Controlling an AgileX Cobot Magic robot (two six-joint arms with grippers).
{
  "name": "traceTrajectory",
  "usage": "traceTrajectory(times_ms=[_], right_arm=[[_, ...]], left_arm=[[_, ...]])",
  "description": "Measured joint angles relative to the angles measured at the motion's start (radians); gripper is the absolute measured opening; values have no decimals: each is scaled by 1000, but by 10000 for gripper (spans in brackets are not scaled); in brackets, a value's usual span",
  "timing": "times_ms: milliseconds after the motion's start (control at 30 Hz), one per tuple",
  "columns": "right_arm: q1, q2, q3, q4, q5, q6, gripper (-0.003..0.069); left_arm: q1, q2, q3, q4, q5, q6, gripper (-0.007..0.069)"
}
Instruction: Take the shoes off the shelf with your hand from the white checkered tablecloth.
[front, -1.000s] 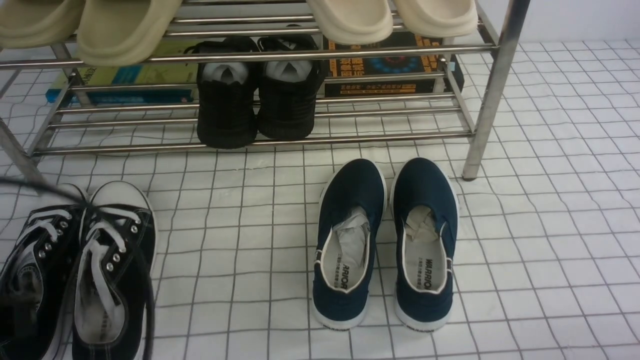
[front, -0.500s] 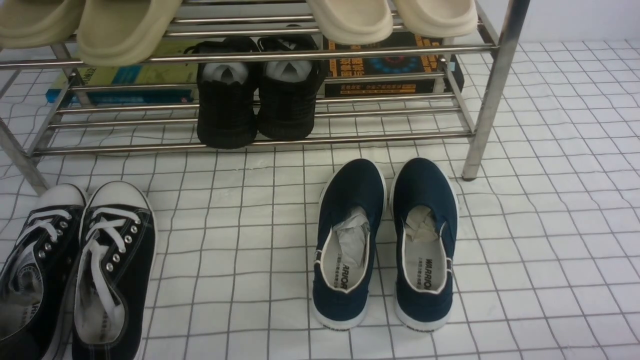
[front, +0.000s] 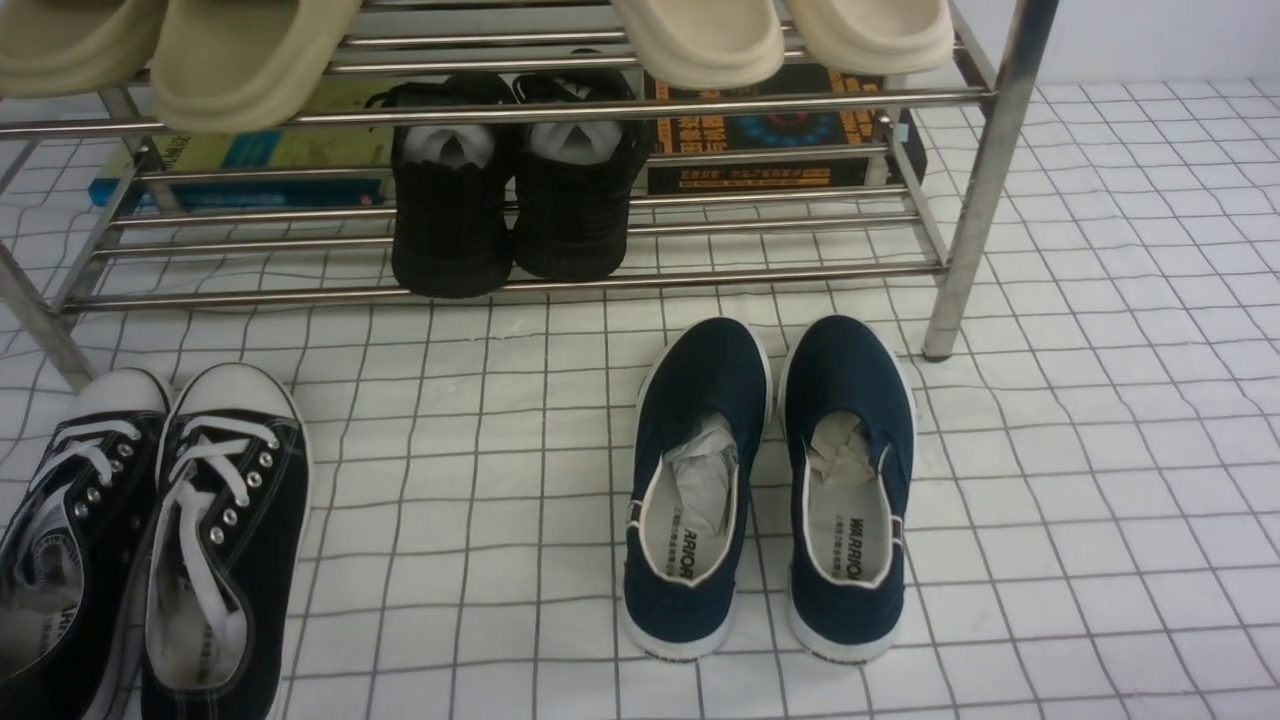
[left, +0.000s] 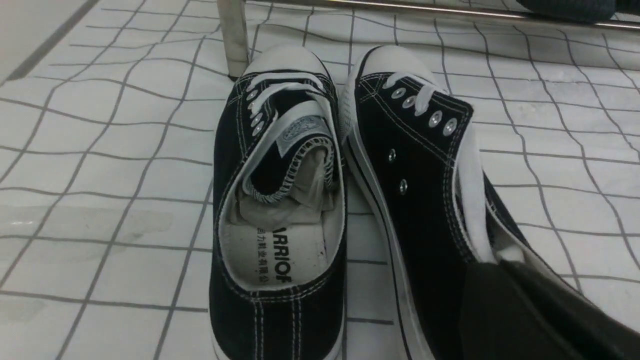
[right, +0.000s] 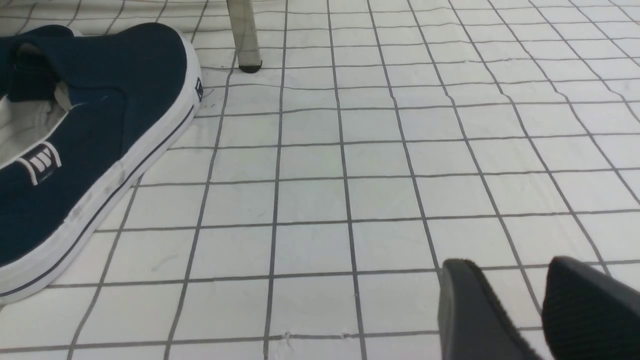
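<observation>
The shoes, black lace-up sneakers with white laces and toe caps, lie side by side on the white checkered tablecloth at the front left, before the chrome shelf. In the left wrist view the pair fills the middle, toes toward a shelf leg. My left gripper is shut, its dark jaws together over the heel end of one sneaker; whether they touch it is unclear. My right gripper hangs open over bare cloth, nothing between its fingers. Neither arm shows in the front view.
Navy slip-ons stand on the cloth right of centre, near the shelf's right leg. Plain black knit shoes sit on the lower tier between a book and a dark box. Beige slippers overhang the upper tier.
The looping black cable and the dark gripper over the left sneaker's heel have left the front view. The sneakers have barely shifted. The right side is unchanged.
</observation>
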Motion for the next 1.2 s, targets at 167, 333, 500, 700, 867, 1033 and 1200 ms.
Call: traceTrajectory(times_ms=[167,333,500,700,867,1033,1200], right_arm=[[0,0,0,0,0,0,239],[0,0,0,0,0,0,239],[0,0,0,0,0,0,239],[0,0,0,0,0,0,239],[0,0,0,0,0,0,239],[0,0,0,0,0,0,239],[0,0,0,0,0,0,239]], left_arm=[[-12,-44,60,69,-10,-89,28],[-69,-49,62,142,-7,-179,34],[-79,-49,62,149,-7,-187,36],[-81,-49,62,158,-6,-188,41],[-81,-49,62,162,-5,-188,40],[-81,-49,62,163,-5,-188,44],[-81,-49,62,163,-5,-188,51]])
